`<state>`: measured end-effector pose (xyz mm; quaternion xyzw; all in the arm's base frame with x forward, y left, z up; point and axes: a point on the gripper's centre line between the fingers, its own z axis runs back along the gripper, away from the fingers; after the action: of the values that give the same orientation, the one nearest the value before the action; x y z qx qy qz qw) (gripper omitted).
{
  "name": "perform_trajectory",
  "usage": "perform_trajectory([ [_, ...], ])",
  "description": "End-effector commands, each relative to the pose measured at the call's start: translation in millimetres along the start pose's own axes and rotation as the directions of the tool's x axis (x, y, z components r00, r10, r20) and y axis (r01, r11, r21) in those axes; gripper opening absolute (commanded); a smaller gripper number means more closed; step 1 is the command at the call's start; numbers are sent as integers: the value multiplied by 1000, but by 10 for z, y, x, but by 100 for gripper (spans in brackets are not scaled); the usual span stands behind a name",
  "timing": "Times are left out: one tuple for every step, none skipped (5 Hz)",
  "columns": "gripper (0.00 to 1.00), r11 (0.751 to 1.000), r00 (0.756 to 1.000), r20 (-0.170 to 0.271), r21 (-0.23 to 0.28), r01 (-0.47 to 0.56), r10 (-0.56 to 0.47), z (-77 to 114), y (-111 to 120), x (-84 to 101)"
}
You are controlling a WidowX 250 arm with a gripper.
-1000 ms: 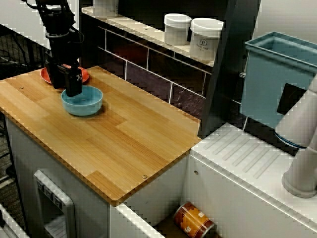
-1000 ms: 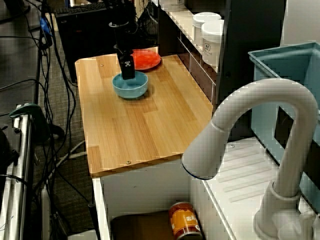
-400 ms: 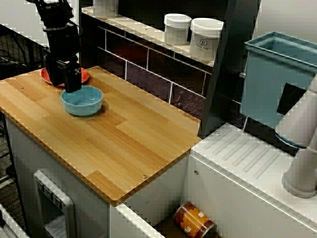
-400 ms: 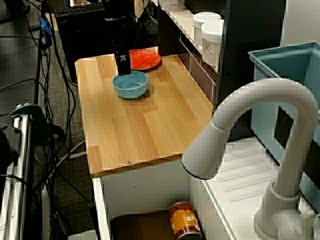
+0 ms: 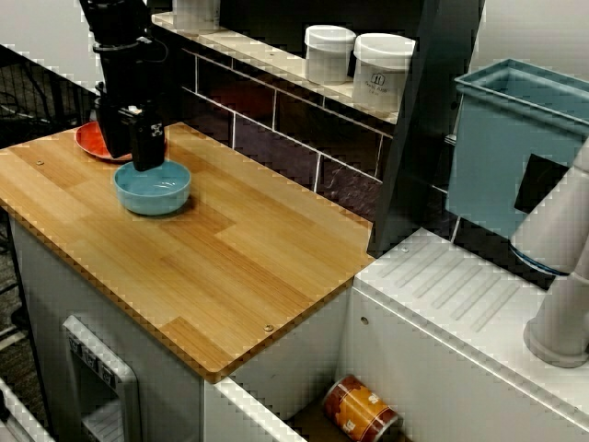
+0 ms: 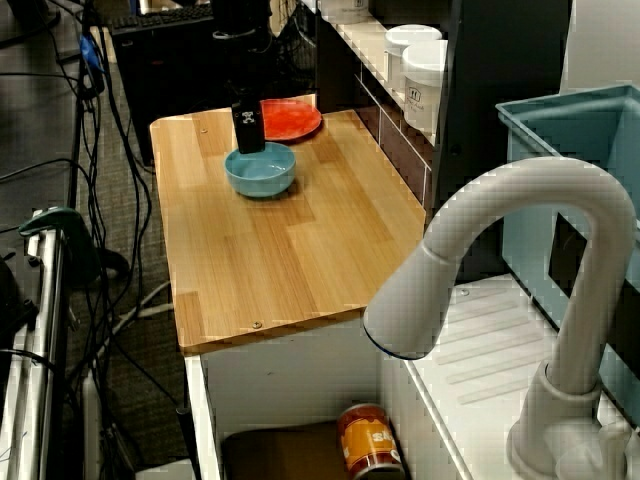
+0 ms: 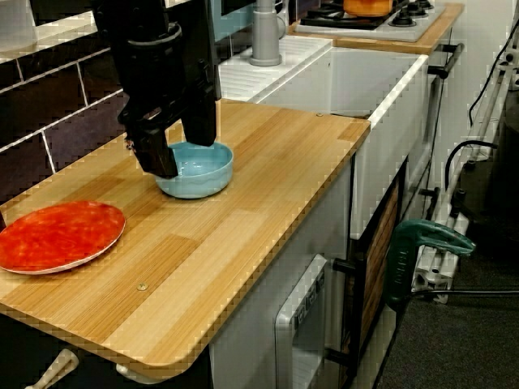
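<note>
**Containers.** The light-blue bowl [image 7: 201, 174], centre left in the view from the counter's end, stands on the wooden countertop [image 7: 268, 186] and holds nothing you can see. The red plate [image 7: 57, 235], lower left, lies bare and apart from the bowl. In the view across the counter, a can [image 5: 361, 408] lies in the sink [image 5: 294, 368] at bottom centre.

**Arm.** Your gripper [image 7: 180, 150] hangs vertically at the bowl's left rim, its fingers spread and empty. You cannot tell whether they touch the rim.
</note>
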<state>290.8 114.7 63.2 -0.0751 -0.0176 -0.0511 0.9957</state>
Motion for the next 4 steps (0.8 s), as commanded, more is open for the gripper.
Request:
perform_trajectory([
  [100, 997, 990, 132, 56, -60, 52, 254, -67, 421],
  [100, 996, 988, 147, 62, -59, 49, 273, -83, 620],
  [100, 995, 987, 151, 78, -68, 56, 160, -60, 726],
  [100, 993, 989, 142, 97, -64, 49, 46, -81, 698],
])
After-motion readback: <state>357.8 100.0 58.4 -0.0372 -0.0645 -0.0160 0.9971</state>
